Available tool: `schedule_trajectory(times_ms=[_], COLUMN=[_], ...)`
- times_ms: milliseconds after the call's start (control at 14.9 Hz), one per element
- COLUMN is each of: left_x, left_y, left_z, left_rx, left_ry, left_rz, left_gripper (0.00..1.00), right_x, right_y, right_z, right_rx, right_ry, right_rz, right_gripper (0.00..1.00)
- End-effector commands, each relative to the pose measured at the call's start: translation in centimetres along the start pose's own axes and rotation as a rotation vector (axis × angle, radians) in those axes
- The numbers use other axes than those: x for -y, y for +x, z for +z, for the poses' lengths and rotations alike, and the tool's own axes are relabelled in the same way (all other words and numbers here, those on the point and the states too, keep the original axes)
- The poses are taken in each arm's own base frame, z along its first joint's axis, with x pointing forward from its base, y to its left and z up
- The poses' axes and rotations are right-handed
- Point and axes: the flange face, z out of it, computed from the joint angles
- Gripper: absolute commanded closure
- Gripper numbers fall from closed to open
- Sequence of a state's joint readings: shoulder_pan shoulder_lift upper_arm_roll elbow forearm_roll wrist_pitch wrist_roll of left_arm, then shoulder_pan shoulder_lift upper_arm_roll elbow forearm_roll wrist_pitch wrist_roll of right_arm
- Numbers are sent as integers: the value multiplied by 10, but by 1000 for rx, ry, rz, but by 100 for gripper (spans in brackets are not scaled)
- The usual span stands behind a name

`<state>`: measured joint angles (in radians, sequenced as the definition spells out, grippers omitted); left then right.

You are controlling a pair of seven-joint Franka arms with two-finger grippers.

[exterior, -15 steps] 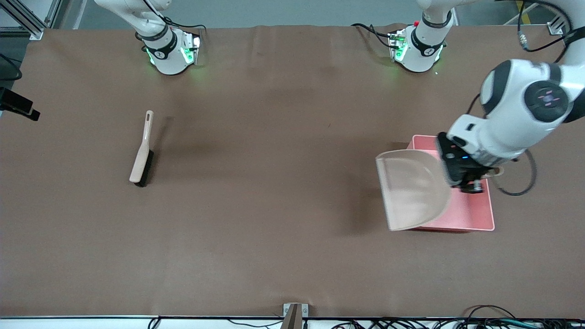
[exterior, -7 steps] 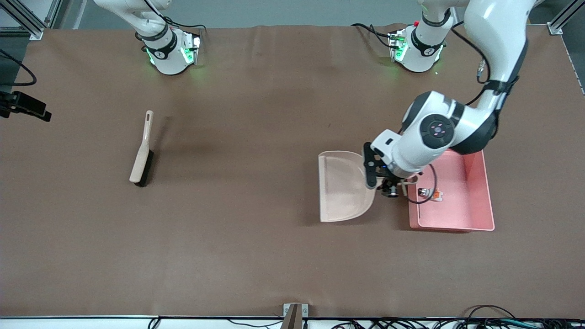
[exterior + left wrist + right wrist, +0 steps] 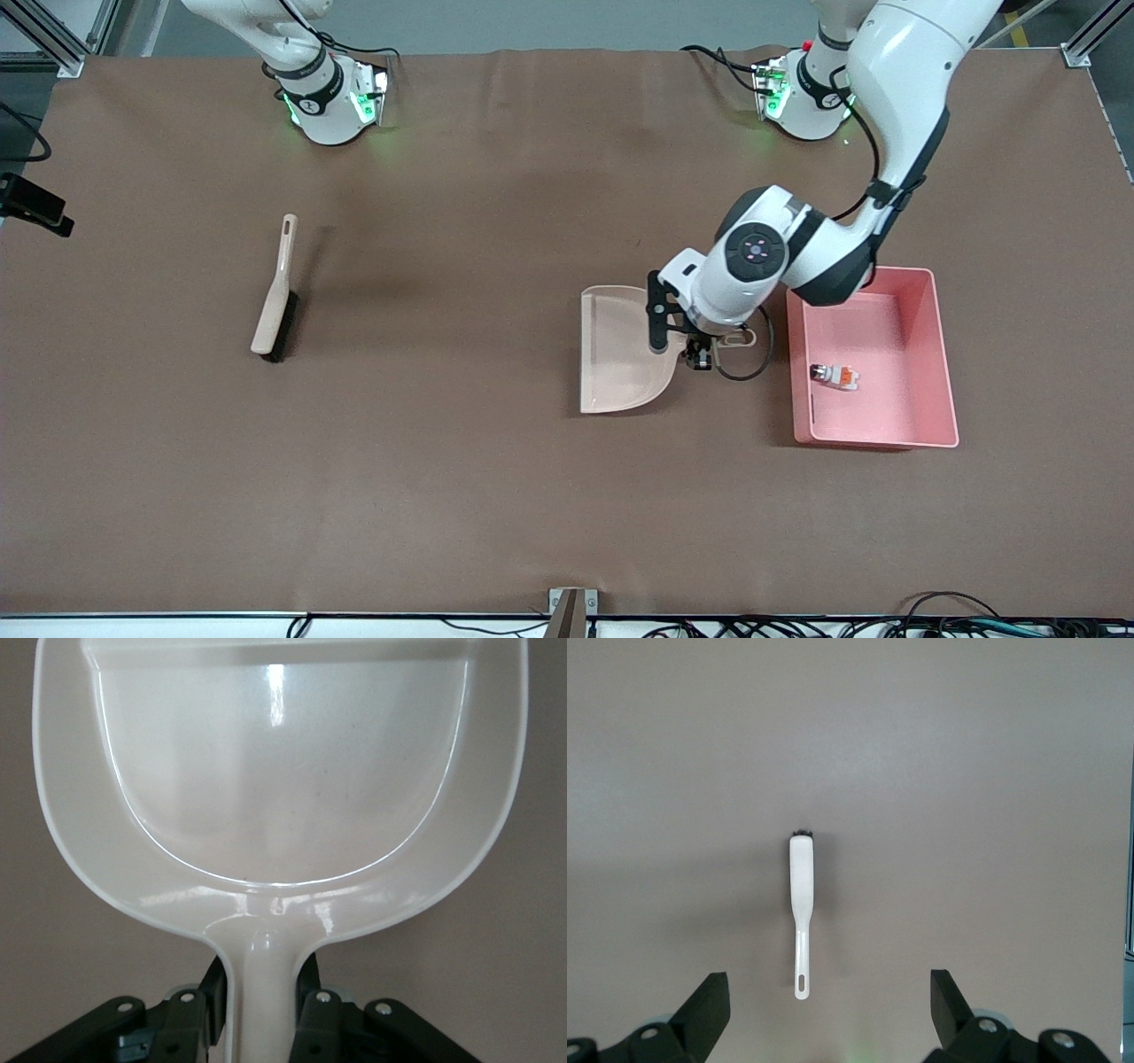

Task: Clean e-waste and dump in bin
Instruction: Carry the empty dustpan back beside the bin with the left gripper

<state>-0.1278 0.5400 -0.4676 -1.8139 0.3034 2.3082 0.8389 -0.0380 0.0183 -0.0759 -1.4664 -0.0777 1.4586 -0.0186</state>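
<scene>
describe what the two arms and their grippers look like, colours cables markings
Both are glossy white Franka arms with dark grey joint bands; the bases glow green. The left arm has a round dark joint cap with pink marks and a black cable looping by its black left gripper. The right gripper has black angular fingers with silver screws.

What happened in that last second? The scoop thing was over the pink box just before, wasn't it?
Yes. The left gripper, shut on the dustpan handle, carried it from over the bin toward the table's middle, beside the bin. With the pan gone, e-waste shows lying in the bin. The brush lay unmoved toward the right arm's end. The right gripper waits open high over the brush.
</scene>
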Motion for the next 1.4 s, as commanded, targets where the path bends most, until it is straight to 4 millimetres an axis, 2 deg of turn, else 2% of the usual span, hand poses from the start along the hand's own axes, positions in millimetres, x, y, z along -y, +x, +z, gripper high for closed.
schedule_trajectory(times_ms=[0, 468, 736, 803, 1070, 1137, 1204, 1338], left_x=[-5, -11, -16, -19, -19, -19, -19, -14], left_y=[9, 25, 32, 39, 48, 49, 48, 45], left_z=[8, 24, 40, 40, 44, 46, 46, 40], left_rx=[23, 25, 45, 37, 35, 34, 34, 27], left_ry=[28, 17, 17, 22, 28, 27, 27, 32], left_rz=[-38, -36, 5, 15, 36, 37, 35, 17], left_gripper=[100, 99, 97, 97, 87, 76, 60, 3], right_x=[-11, -9, -11, -11, -11, -11, -12, -11], right_y=[-3, -3, -2, -2, -2, -2, -2, -2], right_z=[-4, -5, -5, -3, -1, -1, 0, 0], right_rx=[-12, -12, -18, -15, -9, -9, -7, -4], right_ry=[72, 72, 69, 70, 69, 69, 69, 69], right_rz=[26, 21, 26, 26, 26, 28, 31, 28], right_gripper=[0, 0, 0, 0, 0, 0, 0, 0])
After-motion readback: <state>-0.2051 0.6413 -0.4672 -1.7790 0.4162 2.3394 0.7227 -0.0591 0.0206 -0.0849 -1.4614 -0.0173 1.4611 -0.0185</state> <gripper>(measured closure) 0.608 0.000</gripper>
